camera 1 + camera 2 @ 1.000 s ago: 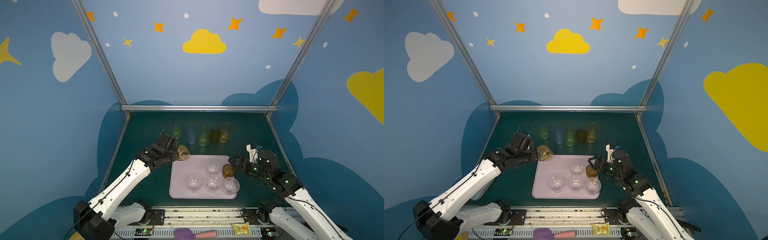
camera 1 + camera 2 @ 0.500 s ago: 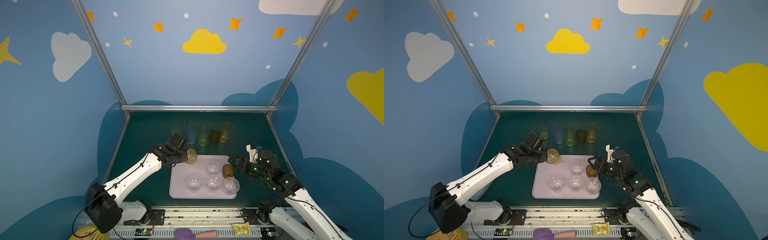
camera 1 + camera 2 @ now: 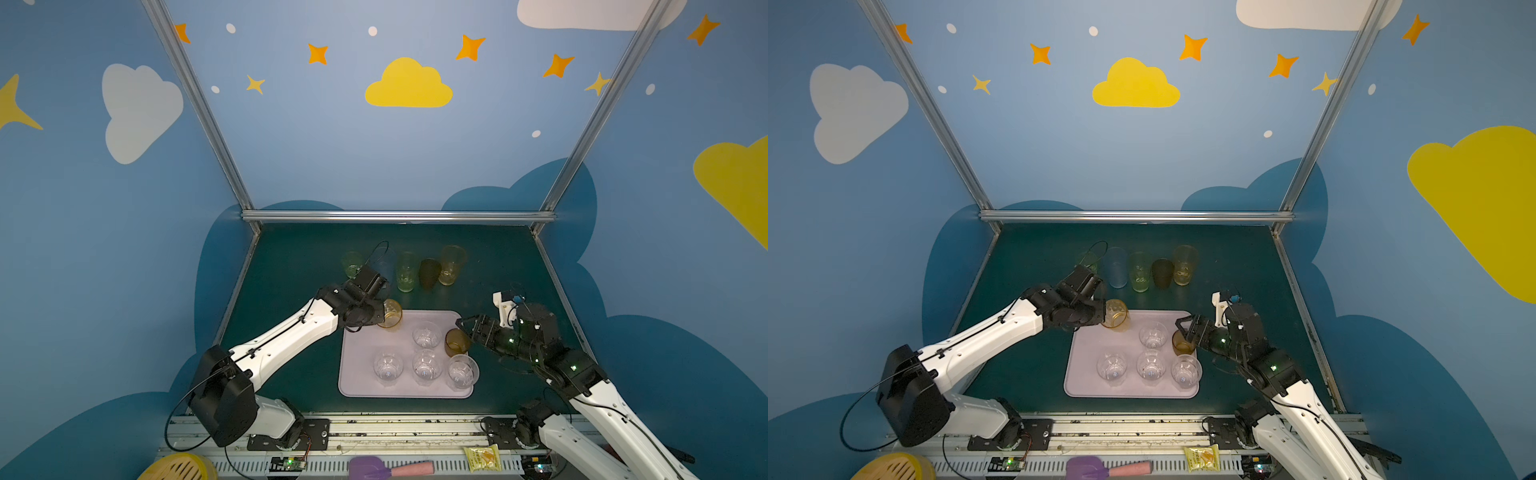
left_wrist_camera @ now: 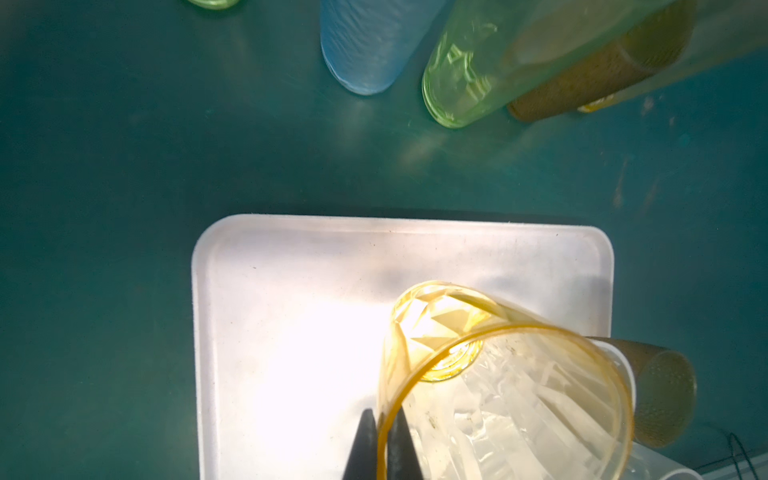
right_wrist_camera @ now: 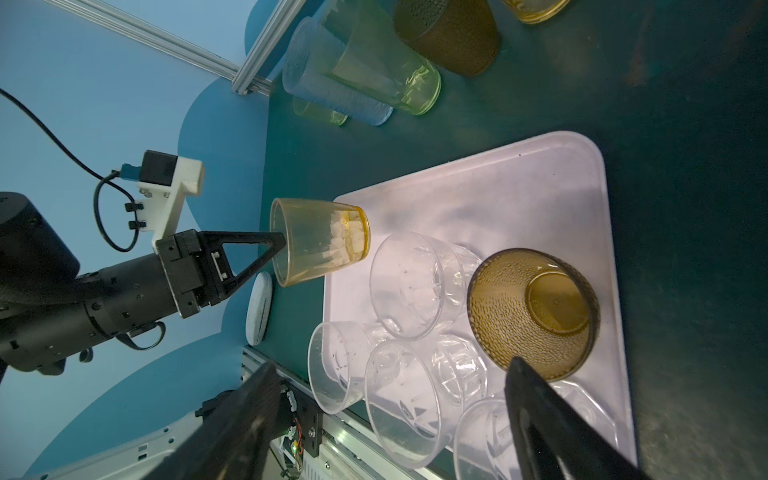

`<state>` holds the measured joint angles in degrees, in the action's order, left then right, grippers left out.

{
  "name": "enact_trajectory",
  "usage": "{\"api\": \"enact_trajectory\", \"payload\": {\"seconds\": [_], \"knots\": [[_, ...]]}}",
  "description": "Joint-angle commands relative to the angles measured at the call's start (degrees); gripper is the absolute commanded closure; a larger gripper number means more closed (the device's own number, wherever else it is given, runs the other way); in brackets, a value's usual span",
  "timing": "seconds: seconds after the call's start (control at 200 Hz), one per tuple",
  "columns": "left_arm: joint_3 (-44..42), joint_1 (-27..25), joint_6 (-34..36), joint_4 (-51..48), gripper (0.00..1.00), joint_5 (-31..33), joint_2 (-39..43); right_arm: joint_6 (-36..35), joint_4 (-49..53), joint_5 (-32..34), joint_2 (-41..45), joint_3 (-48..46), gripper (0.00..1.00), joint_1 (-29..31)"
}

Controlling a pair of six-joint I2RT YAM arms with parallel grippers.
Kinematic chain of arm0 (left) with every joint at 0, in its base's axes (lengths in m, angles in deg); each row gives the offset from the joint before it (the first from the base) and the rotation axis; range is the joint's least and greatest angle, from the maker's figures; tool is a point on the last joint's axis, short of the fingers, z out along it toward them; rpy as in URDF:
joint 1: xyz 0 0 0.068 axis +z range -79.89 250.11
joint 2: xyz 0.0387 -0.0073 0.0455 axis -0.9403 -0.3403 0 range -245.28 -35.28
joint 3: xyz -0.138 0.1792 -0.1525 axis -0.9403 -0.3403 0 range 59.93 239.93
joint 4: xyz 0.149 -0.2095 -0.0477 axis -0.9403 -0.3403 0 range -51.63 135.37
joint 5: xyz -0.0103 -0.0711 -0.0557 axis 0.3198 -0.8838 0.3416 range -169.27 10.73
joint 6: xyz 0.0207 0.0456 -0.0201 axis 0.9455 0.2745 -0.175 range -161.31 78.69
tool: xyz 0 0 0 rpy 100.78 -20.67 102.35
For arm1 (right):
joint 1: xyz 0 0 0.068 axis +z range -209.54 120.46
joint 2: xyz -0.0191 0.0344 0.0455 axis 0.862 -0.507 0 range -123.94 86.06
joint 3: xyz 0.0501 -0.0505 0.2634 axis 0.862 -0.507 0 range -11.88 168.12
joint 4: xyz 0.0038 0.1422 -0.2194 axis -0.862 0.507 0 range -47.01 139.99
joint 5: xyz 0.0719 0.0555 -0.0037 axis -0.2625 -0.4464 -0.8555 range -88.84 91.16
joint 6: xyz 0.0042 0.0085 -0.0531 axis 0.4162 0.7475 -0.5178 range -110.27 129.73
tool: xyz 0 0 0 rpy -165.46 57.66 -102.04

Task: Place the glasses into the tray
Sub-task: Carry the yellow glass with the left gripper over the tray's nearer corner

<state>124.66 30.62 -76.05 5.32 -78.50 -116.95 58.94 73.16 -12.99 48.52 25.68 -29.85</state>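
The pale tray (image 3: 360, 353) (image 3: 1086, 353) (image 4: 270, 332) (image 5: 498, 187) holds several clear faceted glasses (image 3: 426, 368) and a short brown glass (image 3: 456, 343) (image 5: 536, 311) near its right edge. My left gripper (image 3: 380, 318) (image 3: 1102, 318) (image 4: 383, 440) is shut on the rim of an amber glass (image 3: 391, 314) (image 3: 1115, 315) (image 4: 498, 374) (image 5: 320, 245), tilted over the tray's far left corner. My right gripper (image 3: 462, 332) (image 3: 1183, 332) (image 5: 390, 365) is open beside the brown glass and grips nothing. Behind the tray stand a short green glass (image 3: 352, 264), a blue one (image 3: 1116, 268), a tall green (image 3: 406, 272), a dark brown (image 3: 429, 273) and a yellow one (image 3: 452, 265).
A metal rail (image 3: 399, 216) closes the back of the green table, and slanted frame posts stand at its sides. Along the front edge lie a yellow basket (image 3: 178, 469), a purple spatula (image 3: 374, 467) and a yellow packet (image 3: 482, 457).
My left arm has carried the amber glass rightward, from left of the tray to over its far left corner. The right arm has stayed still.
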Motion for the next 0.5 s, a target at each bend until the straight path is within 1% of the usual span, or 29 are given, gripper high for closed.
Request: {"api": "enact_trajectory", "payload": {"seconds": [0.0, 0.496], "knots": [[1.69, -0.87, 0.04, 0.41, 0.96, 0.28, -0.74, 0.5, -0.72, 0.42, 0.63, -1.04, 0.16, -0.33], [1.54, -3.18, -0.41, -0.54, 0.96, 1.94, -3.37, 0.93, -0.66, 0.7, 0.71, -1.56, 0.16, -0.38]]}}
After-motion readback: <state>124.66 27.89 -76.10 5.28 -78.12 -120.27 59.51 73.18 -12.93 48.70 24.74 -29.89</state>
